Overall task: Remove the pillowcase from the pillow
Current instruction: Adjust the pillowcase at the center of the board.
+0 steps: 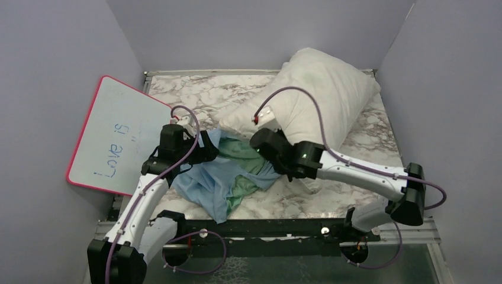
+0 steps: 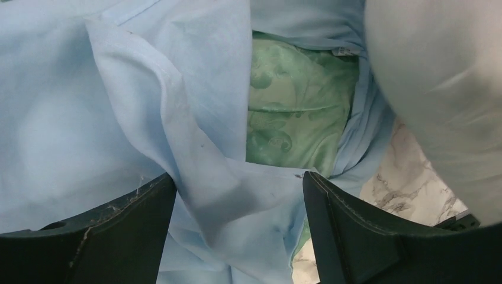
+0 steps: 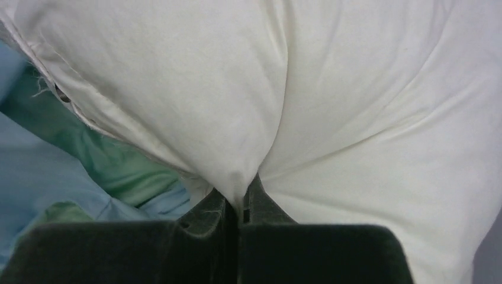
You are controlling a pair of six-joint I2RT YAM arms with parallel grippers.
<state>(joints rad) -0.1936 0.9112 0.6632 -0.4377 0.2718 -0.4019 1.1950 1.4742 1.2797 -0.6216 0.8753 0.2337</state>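
Pinching the pillow [image 1: 319, 89] with the right gripper [image 3: 240, 198], beside the crumpled pillowcase [image 1: 216, 177].
The right jaws are closed tight on a fold of the pillow's off-white fabric near its left corner. The pillowcase lies heaped just left of and in front of the pillow, mostly blue face up, mint-green showing in folds. The left gripper [image 2: 237, 189] hangs over that heap, jaws spread wide, a blue fold lying between them.

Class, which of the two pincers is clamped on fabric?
The right pincer: its jaws are shut on a pinch of the white pillow. The left pincer stands open over the pillowcase.
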